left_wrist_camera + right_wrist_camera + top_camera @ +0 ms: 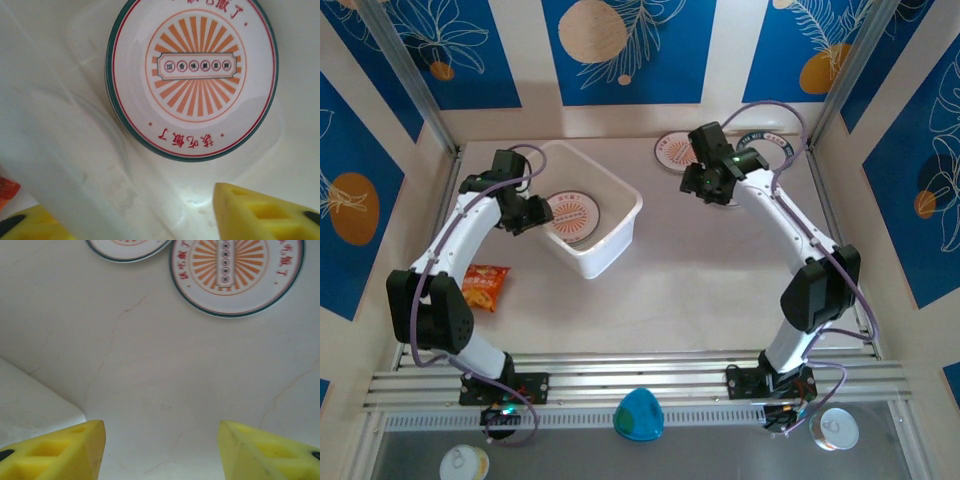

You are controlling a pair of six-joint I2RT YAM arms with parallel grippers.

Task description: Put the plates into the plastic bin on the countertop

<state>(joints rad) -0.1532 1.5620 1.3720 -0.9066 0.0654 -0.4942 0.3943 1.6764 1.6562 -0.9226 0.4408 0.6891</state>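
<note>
The plastic bin (617, 232) sits cornerwise to the rails on the left half of the desk (700, 290). It holds one plate (192, 75), flat and face up, its label bar level in the left wrist view. Three more plates lie flat by the far wall, close together, making four in all. The left fingers (265, 215) stand apart astride the bin's wall, gripping nothing. The right fingers (60, 450) are parted and empty over bare desk. One orange snack packet (485, 286) lies beside the left arm.
</note>
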